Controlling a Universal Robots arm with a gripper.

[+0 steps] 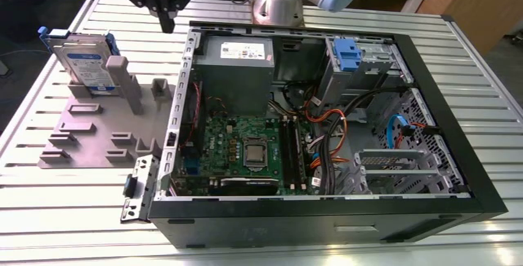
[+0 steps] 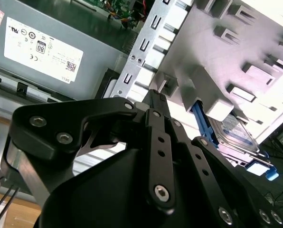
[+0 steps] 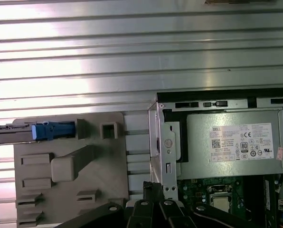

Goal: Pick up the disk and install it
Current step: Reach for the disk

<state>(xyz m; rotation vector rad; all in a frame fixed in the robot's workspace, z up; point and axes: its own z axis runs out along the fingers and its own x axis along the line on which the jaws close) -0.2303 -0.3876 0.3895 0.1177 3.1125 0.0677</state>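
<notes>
I see my gripper (image 2: 155, 96), fingers together, between the grey power supply box (image 2: 42, 47) and the grey fixture (image 2: 255, 42) holding the disk (image 2: 234, 135).

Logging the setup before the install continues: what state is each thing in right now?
gripper: shut, holding nothing, in the air.
disk: standing on edge in its holder, not gripped.
holder: lying flat on the table, carrying the disk.
computer case: on its side, open, insides exposed.
processor: bare, no cooler over it.
</notes>
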